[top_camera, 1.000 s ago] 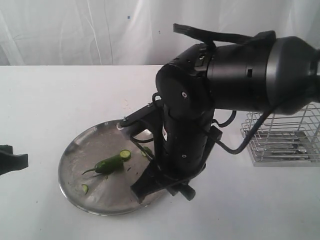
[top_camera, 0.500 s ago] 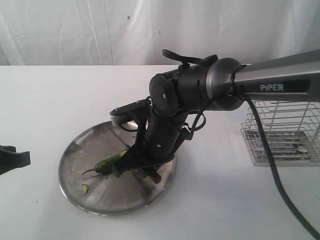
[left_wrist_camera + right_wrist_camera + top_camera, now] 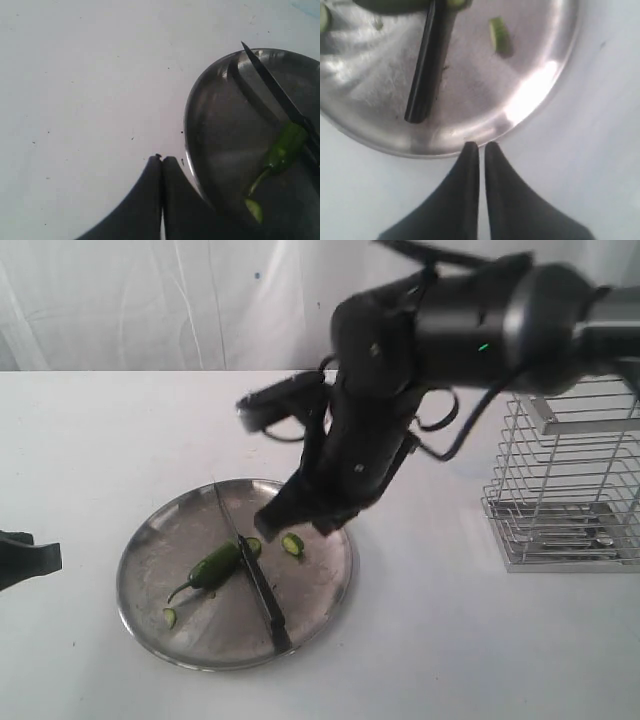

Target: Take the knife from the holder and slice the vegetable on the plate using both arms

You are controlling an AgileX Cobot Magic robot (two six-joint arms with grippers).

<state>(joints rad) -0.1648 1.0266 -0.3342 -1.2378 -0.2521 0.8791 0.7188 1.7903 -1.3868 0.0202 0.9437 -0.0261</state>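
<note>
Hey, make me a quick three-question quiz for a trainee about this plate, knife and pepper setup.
1. True or false: the knife is held by the right gripper.
2. Where does the knife lie? A) in the wire rack B) on the plate, against the pepper C) on the bare table
3. Fill in: the left gripper hangs beside the plate with its jaws ____.

Key: 1 false, the knife rests loose on the plate and the right gripper is shut on nothing. 2 B. 3 shut.
</note>
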